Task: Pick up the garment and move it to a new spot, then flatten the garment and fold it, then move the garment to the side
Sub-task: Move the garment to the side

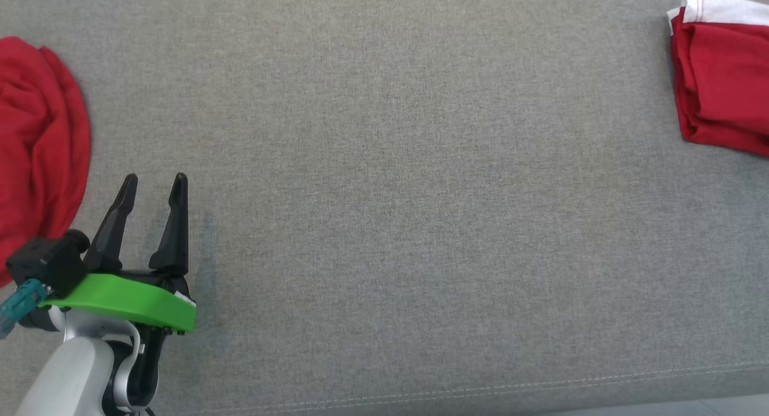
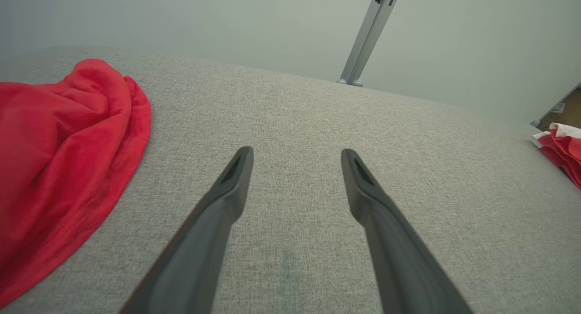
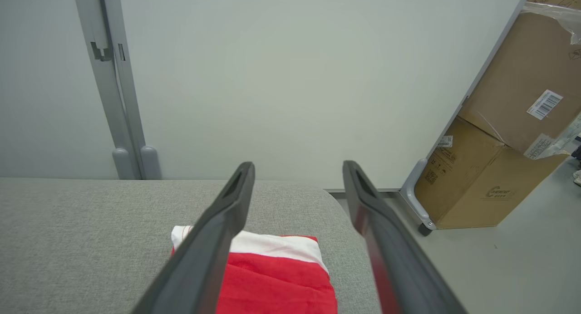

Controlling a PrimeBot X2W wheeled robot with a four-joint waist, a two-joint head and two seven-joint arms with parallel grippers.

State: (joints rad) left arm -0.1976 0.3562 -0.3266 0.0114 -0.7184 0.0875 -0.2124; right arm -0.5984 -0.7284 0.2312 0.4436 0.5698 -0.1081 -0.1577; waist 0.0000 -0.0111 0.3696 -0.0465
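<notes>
Holding left pincer (image 1: pixel 155 178) released, empty, near red cloth (image 1: pixel 36 145); hanging right pincer (image 3: pixel 298 164) released above folded garment (image 3: pixel 277 273) at edge of tabletop (image 3: pixel 68 223).

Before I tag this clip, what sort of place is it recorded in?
Probably a lab or storeroom-like workroom, not a home: a grey fabric-covered surface stands against a pale wheeled partition panel, with labelled cardboard boxes on the bare floor beside it.
</notes>
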